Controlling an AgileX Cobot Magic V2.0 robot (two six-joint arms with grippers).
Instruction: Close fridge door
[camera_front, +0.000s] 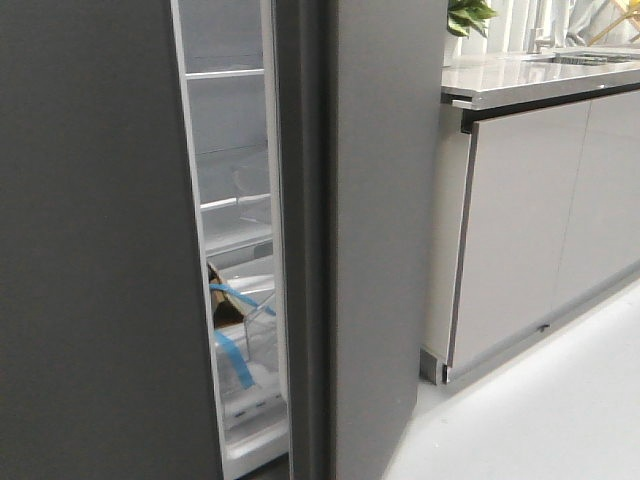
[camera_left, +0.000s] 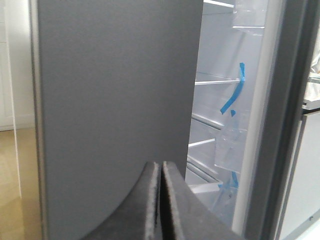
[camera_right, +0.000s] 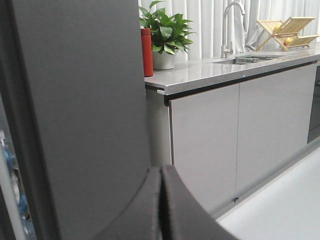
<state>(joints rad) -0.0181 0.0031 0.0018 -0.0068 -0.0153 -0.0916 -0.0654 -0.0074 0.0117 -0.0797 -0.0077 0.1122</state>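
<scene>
The fridge door (camera_front: 90, 250) is a tall matte dark grey panel at the left of the front view, with a white strip (camera_front: 195, 300) along its inner edge. It stands ajar, and a narrow gap shows the white shelves (camera_front: 235, 200) and blue tape inside. The door also fills much of the left wrist view (camera_left: 115, 90). My left gripper (camera_left: 160, 166) is shut and empty, its tips close to the door's face near its free edge. My right gripper (camera_right: 161, 170) is shut and empty beside a dark grey panel (camera_right: 80, 100). Neither gripper shows in the front view.
A dark grey panel with a vertical groove (camera_front: 380, 250) stands right of the gap. A counter (camera_front: 530, 80) with pale grey cabinet fronts (camera_front: 520, 230) runs to the right. On it are a plant (camera_right: 167, 32), a red bottle (camera_right: 146, 50), a faucet (camera_right: 227, 25) and a dish rack (camera_right: 287, 27). Pale floor (camera_front: 540, 410) lies below.
</scene>
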